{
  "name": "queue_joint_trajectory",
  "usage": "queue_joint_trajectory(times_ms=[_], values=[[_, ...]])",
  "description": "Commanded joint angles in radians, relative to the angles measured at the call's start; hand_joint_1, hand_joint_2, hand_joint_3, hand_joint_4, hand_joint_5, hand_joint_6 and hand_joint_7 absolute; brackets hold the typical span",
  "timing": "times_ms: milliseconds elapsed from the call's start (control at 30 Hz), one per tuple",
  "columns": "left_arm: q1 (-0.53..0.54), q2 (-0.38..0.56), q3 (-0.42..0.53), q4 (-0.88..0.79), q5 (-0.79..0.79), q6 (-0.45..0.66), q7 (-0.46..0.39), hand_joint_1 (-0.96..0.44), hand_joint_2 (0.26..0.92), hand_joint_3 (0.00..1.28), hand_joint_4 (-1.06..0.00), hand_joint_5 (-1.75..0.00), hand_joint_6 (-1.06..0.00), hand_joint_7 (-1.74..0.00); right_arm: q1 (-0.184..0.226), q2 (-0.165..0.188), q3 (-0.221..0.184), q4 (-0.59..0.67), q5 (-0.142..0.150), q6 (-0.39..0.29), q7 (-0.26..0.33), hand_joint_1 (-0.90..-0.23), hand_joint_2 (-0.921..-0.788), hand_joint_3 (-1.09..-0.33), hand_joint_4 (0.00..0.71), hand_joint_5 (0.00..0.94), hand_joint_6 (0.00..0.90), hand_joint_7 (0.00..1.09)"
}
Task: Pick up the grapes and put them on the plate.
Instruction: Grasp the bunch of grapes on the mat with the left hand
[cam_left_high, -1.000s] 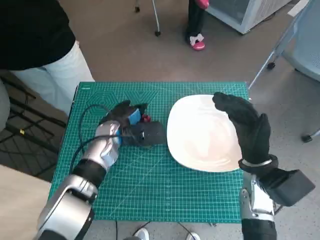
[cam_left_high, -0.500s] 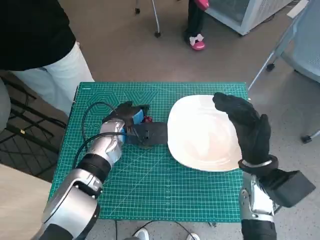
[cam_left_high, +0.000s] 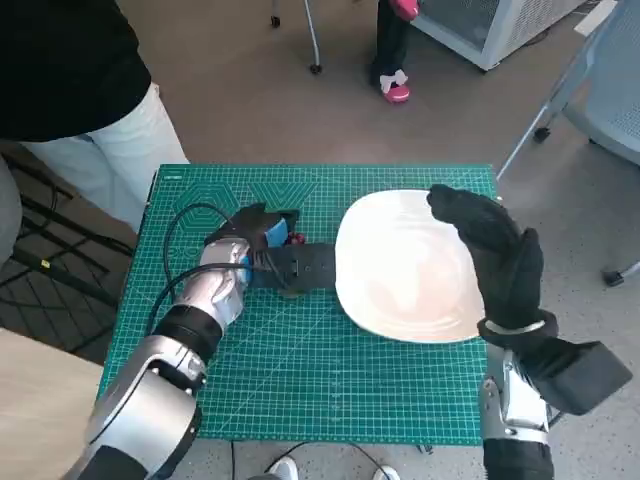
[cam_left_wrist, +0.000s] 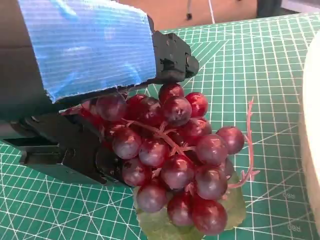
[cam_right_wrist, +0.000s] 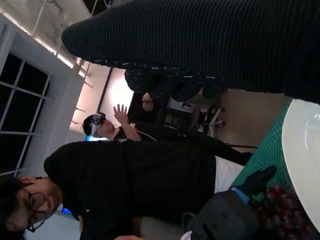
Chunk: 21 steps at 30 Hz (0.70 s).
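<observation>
A bunch of dark red grapes (cam_left_wrist: 170, 155) with a green leaf sits at my open left hand (cam_left_high: 258, 238), black fingers (cam_left_wrist: 172, 60) over its top and the rest of the hand beside it. It lies on the mat. From the head camera only a red speck of the grapes (cam_left_high: 295, 238) shows beside the blue tape. The white plate (cam_left_high: 405, 265) lies just right of that hand, its rim (cam_left_wrist: 312, 125) near the bunch. My right hand (cam_left_high: 497, 252) hovers over the plate's right edge, fingers apart, holding nothing. The right wrist view shows the grapes (cam_right_wrist: 280, 210) next to the plate (cam_right_wrist: 300, 150).
A green cutting mat (cam_left_high: 300, 370) covers the small table. A black cable (cam_left_high: 178, 232) loops by my left forearm. A person in a black top (cam_left_high: 70, 70) stands at the left corner; legs with a pink shoe (cam_left_high: 395, 85) are behind, a chair (cam_left_high: 610, 90) at right.
My left hand has slid a little to the right, towards the plate. The right hand has hardly moved.
</observation>
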Motion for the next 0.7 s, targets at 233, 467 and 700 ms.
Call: queue_joint_trajectory(times_ms=[233, 467, 700], values=[[0.038, -0.005, -0.032, 0.037, 0.007, -0.045, 0.025, 0.18, 0.891, 0.10, -0.51, -0.20, -0.52, -0.02, 0.014, 0.002, -0.002, 0.014, -0.006, 0.003, 0.000, -0.598, -0.921, -0.903, 0.369, 0.001, -0.001, 0.48], [0.032, -0.009, -0.048, 0.049, 0.013, -0.044, 0.034, 0.33, 0.918, 0.19, -0.52, -1.25, -0.59, -0.01, 0.011, -0.001, -0.002, 0.013, -0.006, 0.005, 0.002, -0.596, -0.921, -0.904, 0.370, 0.001, -0.001, 0.48], [0.037, -0.006, -0.078, 0.049, 0.029, -0.038, 0.064, 0.35, 0.921, 0.21, -0.52, -1.38, -0.70, -0.05, 0.011, -0.004, -0.002, 0.014, -0.007, 0.001, 0.004, -0.595, -0.921, -0.904, 0.370, 0.001, -0.001, 0.48]])
